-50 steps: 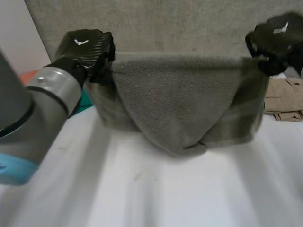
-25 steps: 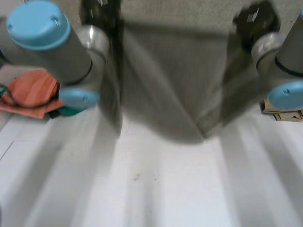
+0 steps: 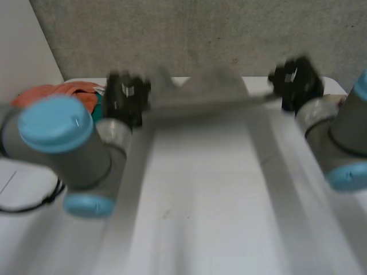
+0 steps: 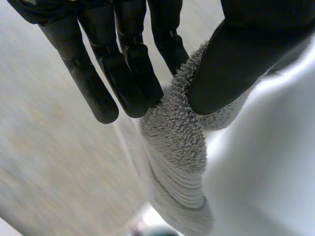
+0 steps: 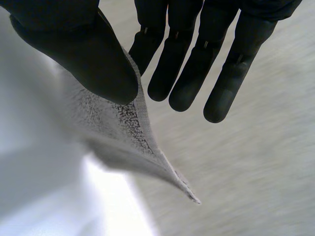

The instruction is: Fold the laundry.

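Grey towel [image 3: 200, 94]: I see it stretched over the bench's [image 3: 200, 200] far end | left hand [image 4: 123, 59]: thumb and fingers pinching one corner | right hand [image 5: 187, 64]: pinching the opposite corner | orange cloth [image 3: 63, 91] near the left hand.

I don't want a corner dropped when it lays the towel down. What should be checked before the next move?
1. Left hand pinches the towel between thumb and fingers: ok.
2. Right hand pinches the towel's edge under its thumb: ok.
3. Towel spans between both hands over the far side of the table: ok.
4. Orange cloth lies off to the side by the left arm, away from the table's middle: ok.
5. Both hands hold true corners, level with each other: cannot tell.
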